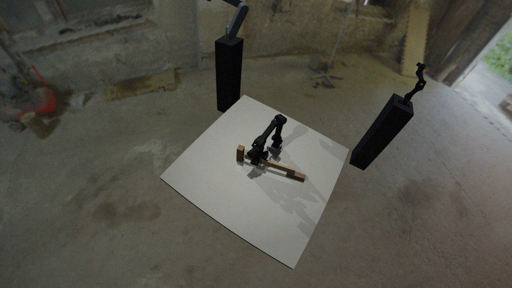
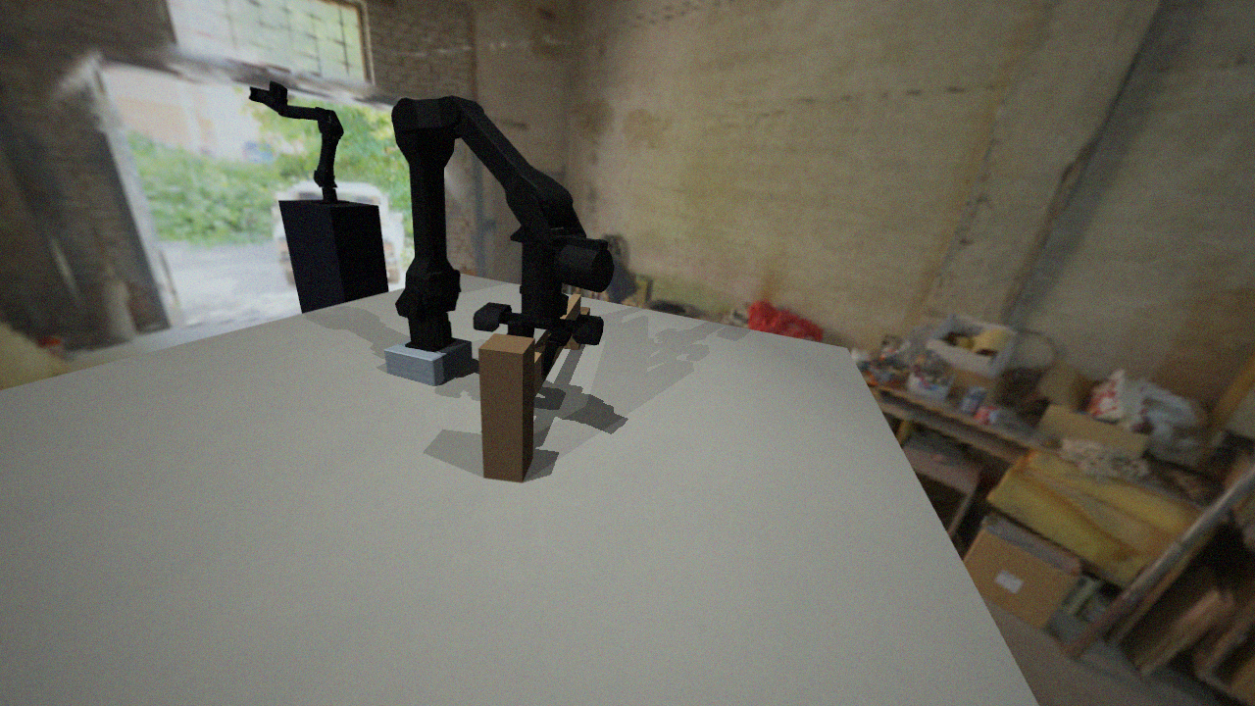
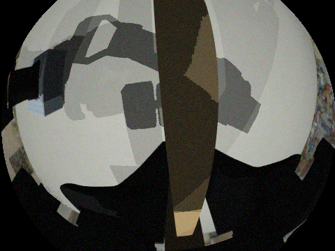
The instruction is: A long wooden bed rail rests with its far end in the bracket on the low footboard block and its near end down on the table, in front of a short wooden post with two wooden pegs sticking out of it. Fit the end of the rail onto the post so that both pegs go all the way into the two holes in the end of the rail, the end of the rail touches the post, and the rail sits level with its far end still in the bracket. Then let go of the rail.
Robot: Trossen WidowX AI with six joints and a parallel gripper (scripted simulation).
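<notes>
tool: black parallel-jaw tool [image 1: 256, 156] clenched on the long pale wooden rail [image 1: 279, 166]
advice: keep rail level, slide straight toward the short brown wooden post [image 2: 506, 405]

1. The room is dim, and the white table [image 1: 221, 186] is the brightest thing.
2. Soft grey shadows of the arm [image 2: 491, 176] fall on the table beside the post [image 2: 507, 408].
3. The background looks blurry.
4. The wrist view is round, bent and black at its edges.
</notes>
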